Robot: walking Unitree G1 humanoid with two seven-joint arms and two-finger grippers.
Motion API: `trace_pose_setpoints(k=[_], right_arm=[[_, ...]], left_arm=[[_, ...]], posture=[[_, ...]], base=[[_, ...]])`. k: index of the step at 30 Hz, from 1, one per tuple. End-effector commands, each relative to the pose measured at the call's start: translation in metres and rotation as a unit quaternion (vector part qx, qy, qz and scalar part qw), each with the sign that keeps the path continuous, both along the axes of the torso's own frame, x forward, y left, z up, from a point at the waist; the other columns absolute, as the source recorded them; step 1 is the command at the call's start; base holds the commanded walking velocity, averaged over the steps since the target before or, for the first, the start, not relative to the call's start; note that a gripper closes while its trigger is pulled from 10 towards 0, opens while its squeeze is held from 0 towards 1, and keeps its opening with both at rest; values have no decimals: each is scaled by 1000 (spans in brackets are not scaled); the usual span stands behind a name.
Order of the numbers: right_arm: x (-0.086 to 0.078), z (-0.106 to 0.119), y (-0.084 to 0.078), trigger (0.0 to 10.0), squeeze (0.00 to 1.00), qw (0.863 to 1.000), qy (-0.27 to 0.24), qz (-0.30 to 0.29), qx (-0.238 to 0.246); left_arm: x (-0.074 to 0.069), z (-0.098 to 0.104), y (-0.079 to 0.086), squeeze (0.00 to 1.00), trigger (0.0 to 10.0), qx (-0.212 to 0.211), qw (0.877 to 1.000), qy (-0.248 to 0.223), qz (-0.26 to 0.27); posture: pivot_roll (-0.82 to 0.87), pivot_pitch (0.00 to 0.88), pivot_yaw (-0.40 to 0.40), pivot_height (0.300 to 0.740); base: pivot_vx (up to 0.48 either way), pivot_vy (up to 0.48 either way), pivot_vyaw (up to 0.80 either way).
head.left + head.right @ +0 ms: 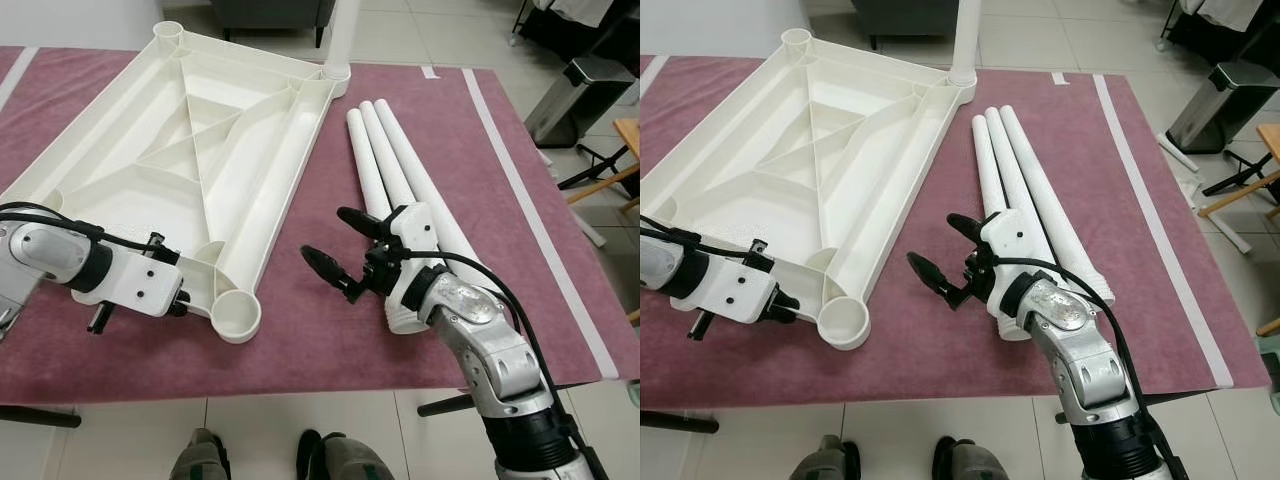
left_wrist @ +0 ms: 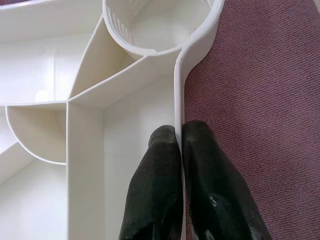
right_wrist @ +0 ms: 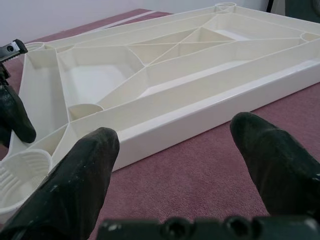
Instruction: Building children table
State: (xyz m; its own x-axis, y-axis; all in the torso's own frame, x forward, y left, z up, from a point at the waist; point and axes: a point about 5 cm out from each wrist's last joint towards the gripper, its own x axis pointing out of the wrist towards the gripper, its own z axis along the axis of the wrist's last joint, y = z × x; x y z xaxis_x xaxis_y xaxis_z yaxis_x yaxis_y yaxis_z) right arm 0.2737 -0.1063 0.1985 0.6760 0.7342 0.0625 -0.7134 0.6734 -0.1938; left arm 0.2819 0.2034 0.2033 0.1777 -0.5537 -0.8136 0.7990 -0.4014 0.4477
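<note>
The three loose white legs (image 1: pixel 400 170) lay directly under and just behind the right gripper (image 1: pixel 335 250), their long axes running away from the robot, roughly along its forearm. That gripper hovered with fingers spread wide, aimed at the long side wall of the upturned tabletop (image 1: pixel 190 150), with bare cloth (image 1: pixel 300 330) between. The left gripper (image 2: pixel 179 150) sat at the near edge, its fingers pinched on the thin rim beside the corner socket (image 1: pixel 238 313). The right arm looked the likelier one to take a leg.

Mauve cloth (image 1: pixel 300 330) with pale stripes on a table on white tiled floor (image 1: pixel 300 430); grey bin (image 1: pixel 585 95) beyond.
</note>
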Motion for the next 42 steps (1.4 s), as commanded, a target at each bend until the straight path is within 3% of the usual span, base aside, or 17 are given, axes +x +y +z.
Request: trace_pose_setpoints(k=[1, 8, 10, 11, 14, 17, 20, 22, 25, 28, 30, 35, 36, 37, 38, 39, 42], right_arm=[[-4, -2, 4, 10000, 0, 1000, 6, 11, 2], [-4, -2, 5, 10000, 0, 1000, 6, 12, 4], [-4, -3, 5, 10000, 0, 1000, 8, 11, 4], [-4, -3, 5, 10000, 0, 1000, 8, 11, 4], [-5, -4, 5, 10000, 0, 1000, 10, 12, 4], [-4, -5, 6, 10000, 0, 1000, 10, 12, 5], [-4, -5, 7, 10000, 0, 1000, 10, 13, 5], [-4, -5, 8, 10000, 0, 1000, 10, 14, 6], [-3, -5, 8, 10000, 0, 1000, 10, 13, 6], [-3, -5, 9, 10000, 0, 1000, 10, 13, 6], [-4, -6, 8, 10000, 0, 1000, 10, 7, 6], [-5, -7, 7, 10000, 0, 1000, 11, 4, 7], [-5, -8, 6, 10000, 0, 1000, 11, 2, 7], [-5, -8, 6, 10000, 0, 1000, 11, 1, 7], [-5, -8, 6, 10000, 0, 1000, 11, 1, 7], [-3, -7, 5, 10000, 0, 1000, 8, -6, 6], [0, -6, 2, 10000, 0, 1000, 5, -17, 6]], left_arm=[[1, -11, -1, 0, 0, -17, 1000, 13, 15], [7, -6, -10, 0, 0, -93, 993, 29, 71], [17, 10, -20, 0, 0, -159, 982, 16, 104], [17, 10, -20, 0, 0, -159, 982, 16, 104], [25, 40, -37, 0, 0, -236, 965, 0, 117], [24, 41, -46, 0, 0, -250, 961, 2, 117], [23, 37, -71, 0, 0, -285, 951, 17, 123], [22, 36, -78, 0, 0, -292, 948, 24, 123], [12, 28, -97, 0, 0, -279, 955, 36, 95], [10, 26, -99, 0, 0, -275, 956, 40, 97], [5, -6, -104, 0, 0, -247, 957, 65, 138], [10, -19, -106, 0, 0, -252, 946, 72, 188], [17, -26, -105, 0, 902, -256, 938, 60, 227], [19, -30, -104, 0, 2431, -249, 939, 51, 232], [19, -30, -104, 0, 2431, -249, 939, 51, 232], [21, -33, -103, 0, 10000, -240, 941, 29, 237], [25, -33, -102, 0, 10000, -241, 938, 4, 248]], posture=[[96, 169, -52, 740], [98, 171, -50, 740], [103, 174, -51, 740], [103, 174, -51, 740], [105, 174, -50, 740], [113, 173, -47, 740], [120, 173, -44, 740], [120, 173, -44, 740], [121, 174, -40, 740], [120, 174, -38, 740], [120, 176, -21, 740], [120, 177, -18, 740], [119, 177, -20, 740], [119, 177, -19, 740], [119, 177, -19, 740], [119, 177, -21, 740], [119, 178, -22, 740]], base=[[0, 0, 0], [0, 0, 0], [0, 0, 0], [0, 0, 0], [0, 0, 0], [0, 0, 0], [0, 0, 0], [0, 0, 0], [0, 0, 0], [0, 0, 0], [0, 0, 0], [0, 0, 0], [0, 0, 0], [0, 0, 0], [0, 0, 0], [0, 0, 0], [0, 0, 0]])
